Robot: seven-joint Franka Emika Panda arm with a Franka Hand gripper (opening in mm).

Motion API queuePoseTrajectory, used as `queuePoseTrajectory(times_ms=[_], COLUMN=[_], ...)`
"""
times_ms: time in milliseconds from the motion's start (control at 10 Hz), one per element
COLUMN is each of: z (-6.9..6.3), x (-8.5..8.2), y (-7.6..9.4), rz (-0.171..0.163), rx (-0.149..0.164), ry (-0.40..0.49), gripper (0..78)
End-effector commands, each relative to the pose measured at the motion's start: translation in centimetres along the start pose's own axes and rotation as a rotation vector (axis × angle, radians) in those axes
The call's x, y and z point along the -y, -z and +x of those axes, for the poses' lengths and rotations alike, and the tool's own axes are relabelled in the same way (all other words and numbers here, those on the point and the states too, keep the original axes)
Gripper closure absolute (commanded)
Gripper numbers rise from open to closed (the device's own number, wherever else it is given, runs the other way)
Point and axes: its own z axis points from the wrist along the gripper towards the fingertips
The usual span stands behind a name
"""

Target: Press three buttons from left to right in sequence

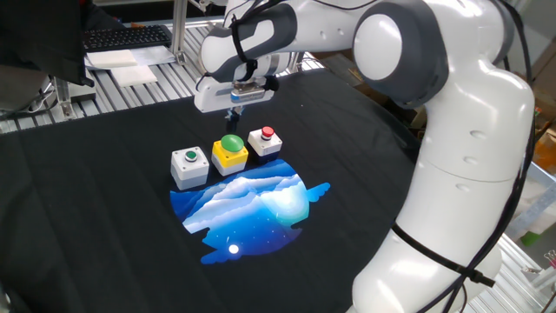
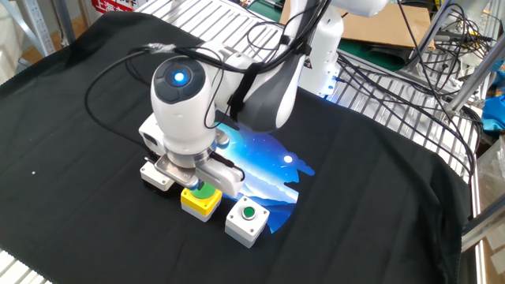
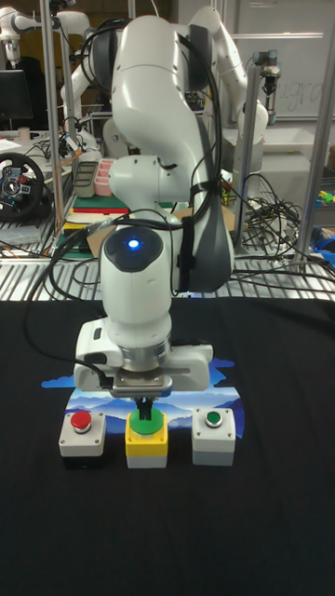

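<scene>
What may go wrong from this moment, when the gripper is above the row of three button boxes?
1. The gripper hangs over the yellow box with the green dome, not the white box with the red button. A descent here would probably press the dome, perhaps out of order.
2. The three boxes stand close together, so a small sideways error might strike a neighbour.
3. The boxes sit loose on the black cloth and could slide.

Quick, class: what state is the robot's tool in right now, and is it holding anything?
Tool: fingertips together, shut, holding nothing, poised just above the yellow box's green dome.
</scene>
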Motion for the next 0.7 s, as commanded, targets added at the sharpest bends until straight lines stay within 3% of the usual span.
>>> queuePoseTrajectory(times_ms=[100,700], z=[-0.1,0.3], x=[0.1,0.1], y=[-0.5,-1.5], rz=[0.002,-0.005], rx=[-0.002,-0.008], ry=[-0.002,-0.001], gripper=[77.6,77.6])
